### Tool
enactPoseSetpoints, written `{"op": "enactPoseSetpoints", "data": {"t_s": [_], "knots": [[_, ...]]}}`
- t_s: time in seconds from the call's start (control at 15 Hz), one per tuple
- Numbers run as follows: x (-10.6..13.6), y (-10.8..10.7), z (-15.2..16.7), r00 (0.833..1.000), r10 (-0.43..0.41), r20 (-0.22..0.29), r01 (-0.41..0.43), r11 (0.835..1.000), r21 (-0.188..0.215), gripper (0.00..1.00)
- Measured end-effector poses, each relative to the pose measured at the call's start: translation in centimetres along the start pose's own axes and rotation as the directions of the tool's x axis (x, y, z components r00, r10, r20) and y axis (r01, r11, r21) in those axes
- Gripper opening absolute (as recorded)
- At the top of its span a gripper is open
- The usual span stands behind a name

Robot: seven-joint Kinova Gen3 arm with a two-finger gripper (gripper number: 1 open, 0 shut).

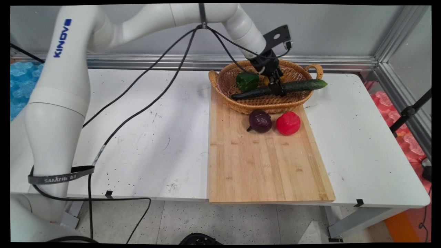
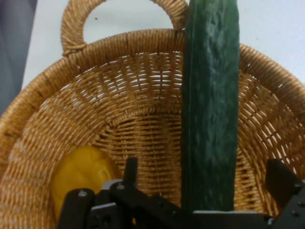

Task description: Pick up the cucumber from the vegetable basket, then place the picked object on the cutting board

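Note:
My gripper [image 1: 277, 88] reaches down into a wicker basket [image 1: 268, 108] at the far end of a wooden cutting board [image 1: 265, 165]. It is open, with its fingers either side of a long dark green cucumber [image 1: 299, 85]. The cucumber lies across the basket, one end sticking out over the right rim. In the hand view the cucumber [image 2: 209, 95] runs straight up between the fingers of the gripper [image 2: 205, 191], and a gap shows on its left side. A yellow vegetable [image 2: 83, 174] lies on the basket [image 2: 119, 47] floor to the left. A green pepper [image 1: 247, 81] sits in the basket's left part.
On the board just in front of the basket lie a purple onion [image 1: 260, 121] and a red pepper [image 1: 288, 123], close together. Black cables [image 1: 144, 103] hang from the arm over the table's left half. The basket handle [image 2: 119, 19] stands beyond the cucumber.

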Motion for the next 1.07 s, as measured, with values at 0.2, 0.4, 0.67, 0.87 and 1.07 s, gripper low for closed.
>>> {"op": "enactPoseSetpoints", "data": {"t_s": [0.2, 0.4, 0.67, 0.87, 1.07], "knots": [[0.3, -0.4, 1.3, 1.000, 0.020, 0.014, -0.020, 1.000, -0.020, 1.00], [0.4, -0.7, 1.8, 0.999, 0.030, 0.022, -0.029, 0.999, -0.031, 0.00], [0.7, -0.9, 1.8, 0.998, 0.058, 0.031, -0.056, 0.997, -0.058, 0.00], [1.5, -1.1, 1.0, 0.997, 0.071, 0.022, -0.070, 0.995, -0.070, 0.00], [2.7, -1.2, -1.0, 0.997, 0.078, 0.005, -0.078, 0.995, -0.066, 0.00]]}}
